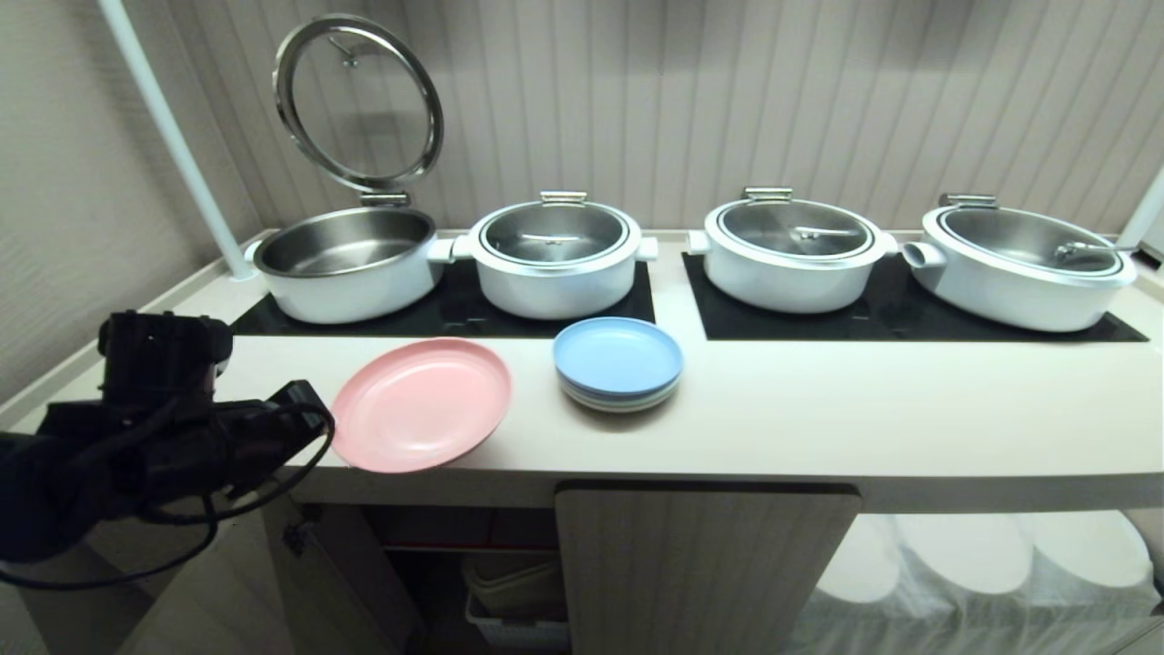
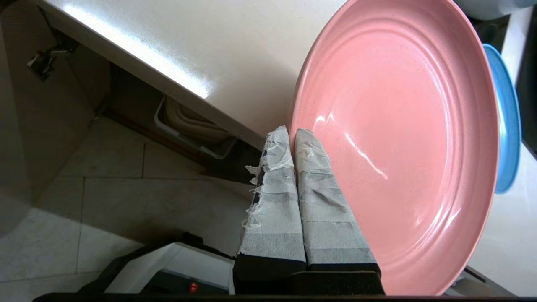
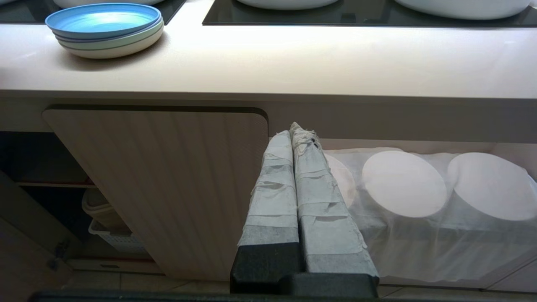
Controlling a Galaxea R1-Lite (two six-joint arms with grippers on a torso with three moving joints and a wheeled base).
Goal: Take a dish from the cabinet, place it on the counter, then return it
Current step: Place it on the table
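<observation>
Dish [image 1: 420,403]: held in the air above the counter's front edge, left of the blue-topped stack [image 1: 618,362].
Left gripper [image 2: 292,133]: fingers pressed together, pinching the dish's near rim.
Right gripper [image 3: 293,132]: closed, empty, facing the cabinet [image 3: 168,184] door.

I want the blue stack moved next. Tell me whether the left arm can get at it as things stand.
Probably not yet. The left tool is shut on the pink dish, which sits between it and the blue stack. Nothing lies over the stack, but the arm's tool is occupied.
</observation>
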